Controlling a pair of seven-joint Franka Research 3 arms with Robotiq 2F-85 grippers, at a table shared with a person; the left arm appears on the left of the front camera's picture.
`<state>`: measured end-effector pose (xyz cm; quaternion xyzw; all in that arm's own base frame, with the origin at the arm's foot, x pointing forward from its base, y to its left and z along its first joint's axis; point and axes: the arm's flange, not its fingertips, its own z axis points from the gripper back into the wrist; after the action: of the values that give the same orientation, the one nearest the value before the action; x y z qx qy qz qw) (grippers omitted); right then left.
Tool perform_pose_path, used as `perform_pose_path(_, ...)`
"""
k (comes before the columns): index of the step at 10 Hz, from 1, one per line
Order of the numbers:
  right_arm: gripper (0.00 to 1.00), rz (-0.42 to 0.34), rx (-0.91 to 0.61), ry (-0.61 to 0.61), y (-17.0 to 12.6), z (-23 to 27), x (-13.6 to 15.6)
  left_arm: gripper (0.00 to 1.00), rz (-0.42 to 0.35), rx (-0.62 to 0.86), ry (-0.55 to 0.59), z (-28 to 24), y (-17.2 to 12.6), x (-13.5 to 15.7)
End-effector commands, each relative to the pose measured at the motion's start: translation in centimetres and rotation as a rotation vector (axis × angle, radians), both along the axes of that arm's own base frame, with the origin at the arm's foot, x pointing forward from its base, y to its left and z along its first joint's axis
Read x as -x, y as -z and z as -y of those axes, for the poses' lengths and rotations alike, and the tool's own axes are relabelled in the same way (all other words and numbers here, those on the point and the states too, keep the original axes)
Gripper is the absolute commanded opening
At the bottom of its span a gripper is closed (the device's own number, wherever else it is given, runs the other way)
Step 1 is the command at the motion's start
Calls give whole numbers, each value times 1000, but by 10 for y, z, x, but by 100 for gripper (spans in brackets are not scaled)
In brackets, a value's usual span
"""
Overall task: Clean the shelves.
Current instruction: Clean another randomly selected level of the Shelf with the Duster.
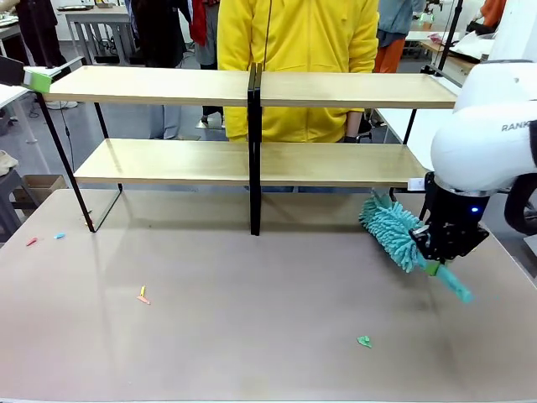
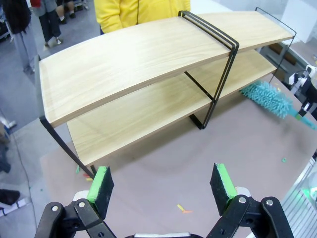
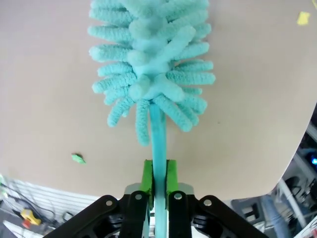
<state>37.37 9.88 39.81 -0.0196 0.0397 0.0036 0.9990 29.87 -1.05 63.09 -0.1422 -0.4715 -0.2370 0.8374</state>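
The shelves (image 1: pixel 168 84) stand at the back of the table: two long light-wood boards in a thin black frame with a central black post (image 1: pixel 254 151). From the left wrist view the shelves (image 2: pixel 148 54) lie ahead and below. My right gripper (image 1: pixel 432 252) is shut on the handle of a fluffy teal duster (image 1: pixel 393 231), held low over the table in front of the lower board's right end. In the right wrist view the gripper (image 3: pixel 158 176) clamps the duster's (image 3: pixel 148 64) thin stem. My left gripper (image 2: pixel 162 183) is open and holds nothing, high off the shelves' left end.
A person in a yellow top (image 1: pixel 298 50) stands right behind the shelves. Small coloured scraps lie on the brown tabletop (image 1: pixel 252 319): an orange-yellow one (image 1: pixel 143 295), a green one (image 1: pixel 364 341), and red and blue bits (image 1: pixel 32 241) at the left edge.
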Motion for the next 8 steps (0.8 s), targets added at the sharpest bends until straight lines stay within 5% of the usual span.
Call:
perform_pose_path(1,12,42,56,149,9,-20,-8,100,2,1,1,-1,-1,0)
perform_pose_path(8,12,162,136,399,27,-23,-34,100,2,1,1,-1,-1,0)
